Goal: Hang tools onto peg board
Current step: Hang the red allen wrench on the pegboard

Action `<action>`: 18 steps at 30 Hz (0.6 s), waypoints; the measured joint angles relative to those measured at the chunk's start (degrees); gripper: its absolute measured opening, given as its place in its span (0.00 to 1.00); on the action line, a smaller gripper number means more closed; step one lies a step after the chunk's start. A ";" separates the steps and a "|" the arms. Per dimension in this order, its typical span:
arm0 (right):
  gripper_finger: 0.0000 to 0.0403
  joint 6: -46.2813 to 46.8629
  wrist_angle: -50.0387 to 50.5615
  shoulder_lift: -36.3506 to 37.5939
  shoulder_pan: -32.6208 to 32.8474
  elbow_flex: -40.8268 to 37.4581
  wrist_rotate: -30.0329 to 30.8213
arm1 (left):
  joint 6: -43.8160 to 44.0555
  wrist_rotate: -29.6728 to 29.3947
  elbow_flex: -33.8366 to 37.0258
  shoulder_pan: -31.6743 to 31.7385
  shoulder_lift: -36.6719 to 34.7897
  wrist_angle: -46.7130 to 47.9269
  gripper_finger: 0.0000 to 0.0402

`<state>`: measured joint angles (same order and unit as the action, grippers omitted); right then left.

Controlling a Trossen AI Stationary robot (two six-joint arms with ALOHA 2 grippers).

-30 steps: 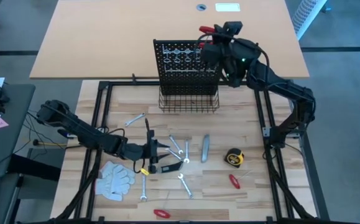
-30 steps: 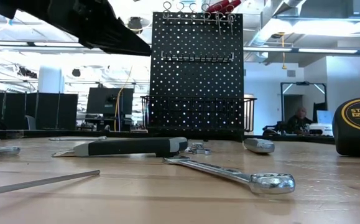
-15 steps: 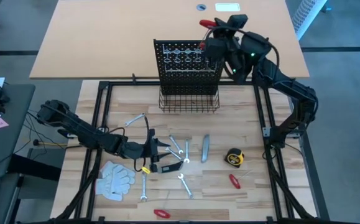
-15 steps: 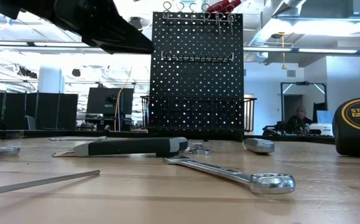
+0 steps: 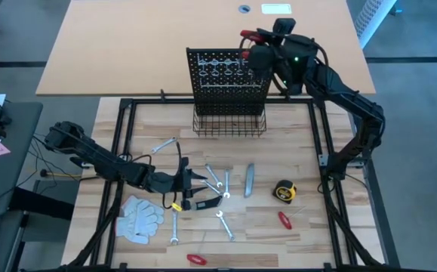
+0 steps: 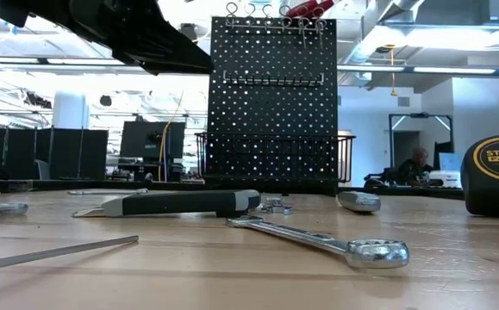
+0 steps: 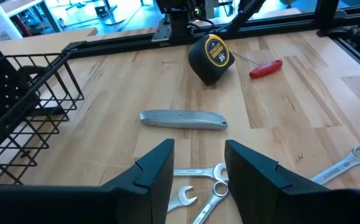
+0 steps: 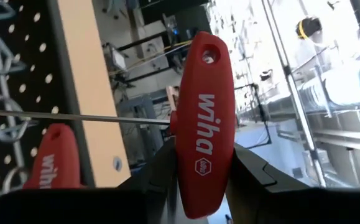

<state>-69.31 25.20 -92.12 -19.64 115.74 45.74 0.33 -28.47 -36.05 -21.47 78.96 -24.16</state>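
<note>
The black peg board [image 5: 226, 79] stands upright at the table's far side, with a wire basket [image 5: 229, 125] at its base. My right gripper [image 5: 257, 47] is at the board's top right corner, shut on a red T-handle key [image 8: 204, 118]. A second red-handled key [image 8: 52, 158] hangs on the board beside it. My left gripper [image 7: 198, 168] hovers open and holds nothing, above several silver wrenches [image 5: 216, 181] lying flat on the table. The grey utility knife [image 7: 183, 119] and the yellow-black tape measure [image 7: 211, 57] lie beyond it. My right gripper pinches the red handle's two narrow edges [image 8: 204, 152] between its two fingers [image 8: 158, 168], below the handle's middle. The handle's holed end sticks out past the fingertips. The thin steel shaft [image 8: 74, 116] runs off sideways toward the board. The key is lifted clear of the table.
White gloves [image 5: 139, 217] lie near the front left. A black-handled tool [image 6: 180, 203] lies under my left arm. Two red-handled tools [image 5: 284, 220] [image 5: 196, 258] lie near the front. A tan table [image 5: 127, 45] stands behind the board.
My right gripper has shifted a little toward the table's far edge at the board's top and has rolled, still shut on the red key. The tools on the table have not moved.
</note>
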 joint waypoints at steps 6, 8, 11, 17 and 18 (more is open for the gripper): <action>0.24 -1.23 -3.09 0.38 0.41 0.02 -0.79 | -0.10 0.05 -0.02 0.00 0.00 0.04 0.34; 0.24 -1.21 -3.13 0.42 -0.04 0.02 -0.84 | 0.19 0.09 -0.02 0.00 0.00 0.02 0.34; 0.24 -1.17 -2.24 0.01 -0.73 0.02 -0.84 | 0.40 0.11 -0.02 0.00 0.00 0.04 0.34; 0.24 0.50 2.32 -0.37 -1.07 0.02 -2.57 | 0.46 0.11 -0.02 0.00 0.00 0.06 0.34; 0.24 0.98 2.93 -0.42 -1.12 0.02 -3.21 | 0.49 0.11 -0.02 0.00 0.00 0.06 0.34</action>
<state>-68.33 28.12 -92.54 -20.76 115.77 42.53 0.83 -28.36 -36.07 -21.47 78.96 -24.11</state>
